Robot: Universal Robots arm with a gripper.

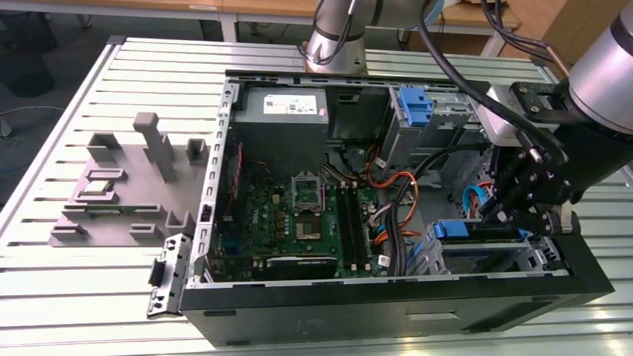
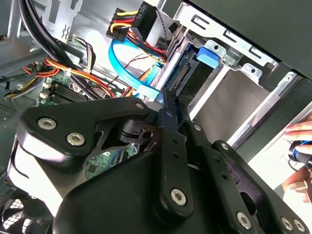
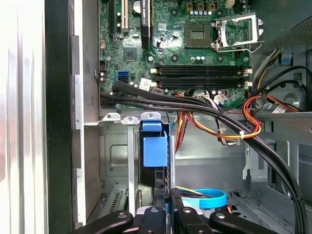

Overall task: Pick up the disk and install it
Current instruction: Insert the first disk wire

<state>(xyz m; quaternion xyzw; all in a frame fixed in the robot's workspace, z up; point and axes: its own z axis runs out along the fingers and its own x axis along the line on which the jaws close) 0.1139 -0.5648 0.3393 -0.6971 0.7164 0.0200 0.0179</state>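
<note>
Item: open black tower computer case (image 1: 396,297), lying on its side on a slatted metal table (image 1: 99,297), green motherboard (image 1: 296,215) exposed. Task item: the disk (image 1: 463,231), a silver hard drive in blue plastic carrier rails, standing on edge in the grey metal drive cage (image 1: 539,256) at about 4 o'clock in the exterior view. Black gripper (image 1: 497,217): directly over the cage. Its fingers (image 2: 169,122) are drawn together with nothing visible between them, tips at the disk's outer edge. Spare blue plastic bracket (image 1: 416,104): at 1 o'clock, beside the grey power-supply box (image 1: 282,107). Status, by judgement: pick-up done, disk already in its slot. Full seating cannot be confirmed. The blue flat cable (image 3: 209,197) lies near the cage, and its connection cannot be told.
</note>
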